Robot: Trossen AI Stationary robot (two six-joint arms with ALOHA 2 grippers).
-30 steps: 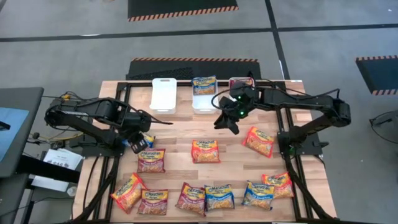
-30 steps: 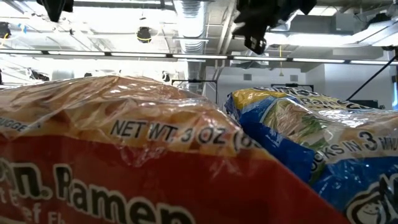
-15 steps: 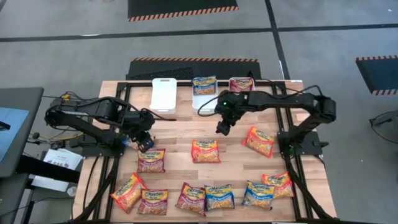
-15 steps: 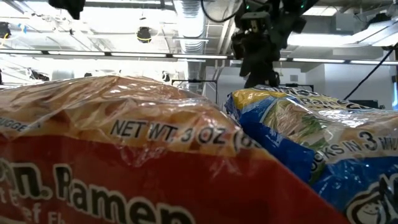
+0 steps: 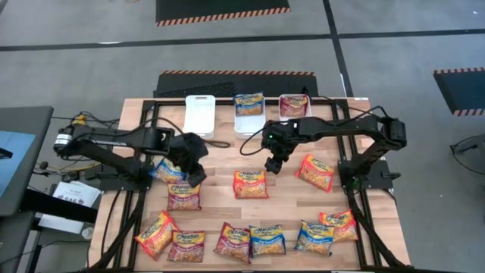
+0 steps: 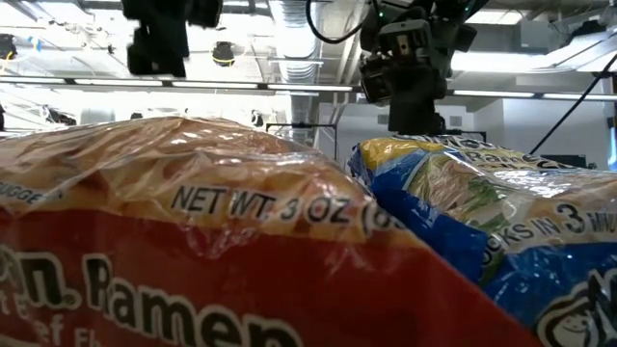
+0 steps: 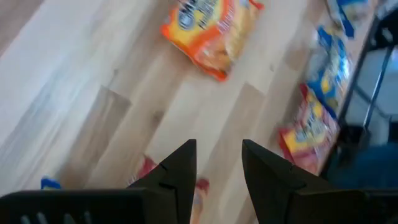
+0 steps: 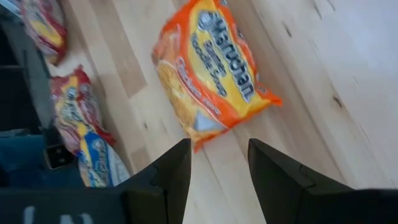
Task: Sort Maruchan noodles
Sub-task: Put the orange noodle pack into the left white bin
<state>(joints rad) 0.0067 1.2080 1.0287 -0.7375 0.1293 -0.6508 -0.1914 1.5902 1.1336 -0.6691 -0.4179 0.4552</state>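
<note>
The right hand (image 5: pixel 273 166) hangs open and empty near the middle of the frame, just above the orange packet (image 5: pixel 250 184), likely so it can come down and grab it. The left hand (image 5: pixel 194 171), at middle left, is open and empty too, over a dark red packet (image 5: pixel 184 196). More noodle packets (image 5: pixel 250 240) lie along the bottom of the bench (image 5: pixel 220 163), close together, but nothing blocks either hand.

Surface (image 5: pixel 220 163): pale wood planks, visible grain, smooth matt finish. Maruchan noodles (image 8: pixel 214 71): thin plastic film wrappers, glossy, crinkled, catching highlights in the low view. 3 bins (image 5: pixel 200 114): white plastic, smooth, low sheen. Frame rails (image 5: pixel 362 220) around the surface: black metal, matt. Left end effector (image 7: pixel 216 165) and right end effector (image 8: pixel 217 165): dark matt fingers, smooth faces. Floor (image 5: pixel 91 68): grey, matt, concrete-like.
</note>
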